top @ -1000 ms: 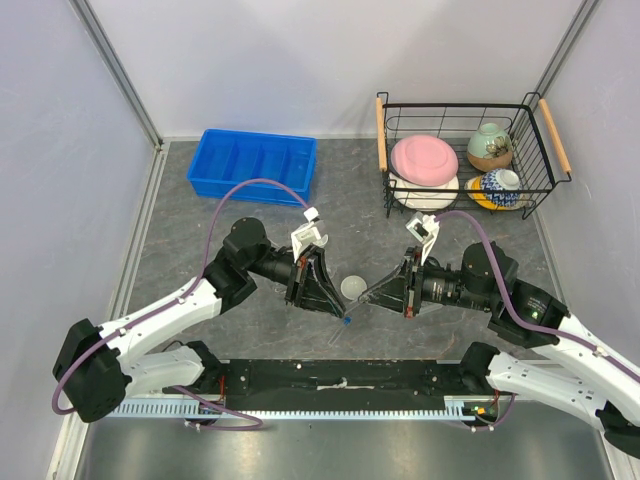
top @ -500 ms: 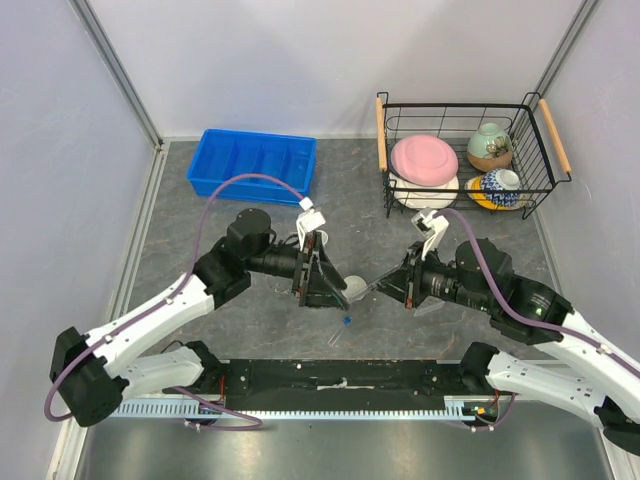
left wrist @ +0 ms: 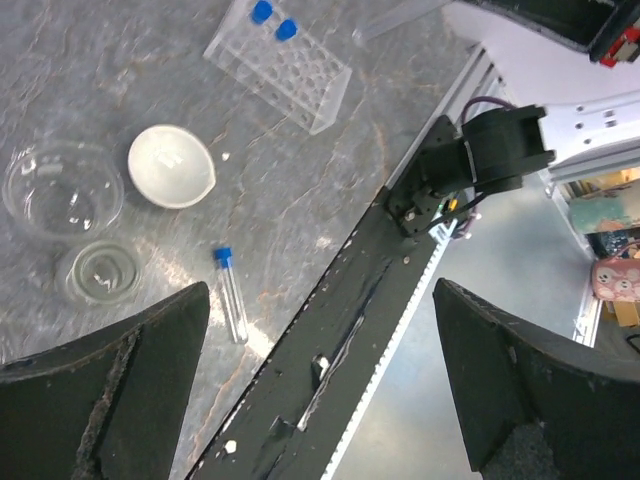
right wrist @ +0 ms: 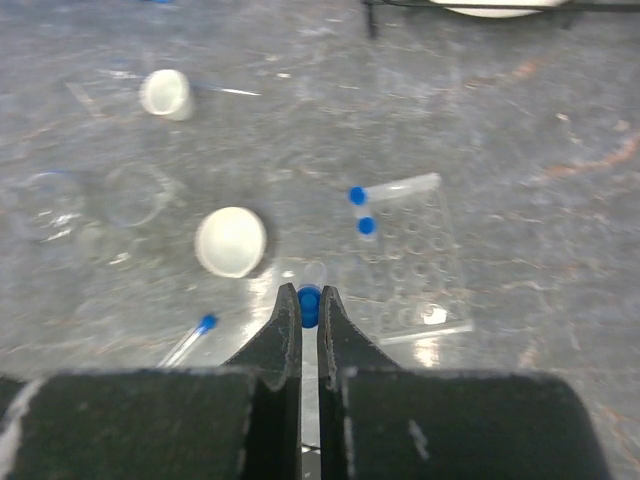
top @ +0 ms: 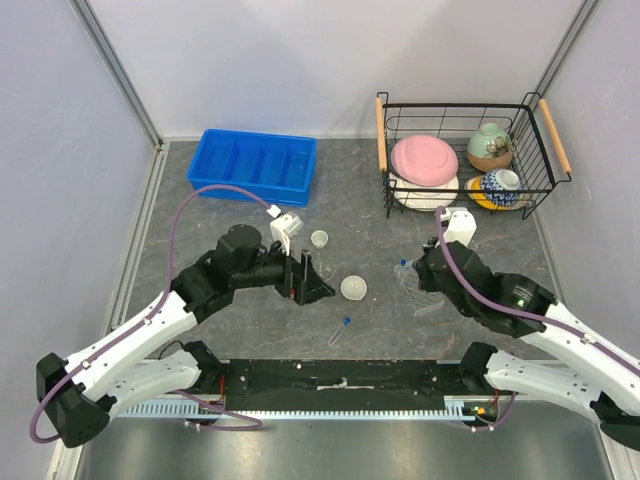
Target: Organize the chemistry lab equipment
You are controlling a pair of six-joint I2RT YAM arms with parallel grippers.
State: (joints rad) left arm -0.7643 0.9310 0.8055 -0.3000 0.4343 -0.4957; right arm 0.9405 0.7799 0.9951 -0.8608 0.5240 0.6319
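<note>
Between right gripper [right wrist: 309, 306] jaws, 1 blue-capped tube [right wrist: 313, 276] sits mostly hidden.

Blue compartment tray [top: 254, 165] far left on grey table [top: 350, 195]. Wire basket [top: 455, 102], wooden handles, far right — holds pink plate [top: 424, 158] over white dish [top: 425, 194], two patterned bowls [top: 490, 146] beside.

No writing, label, brand or number can be read anywhere.
</note>
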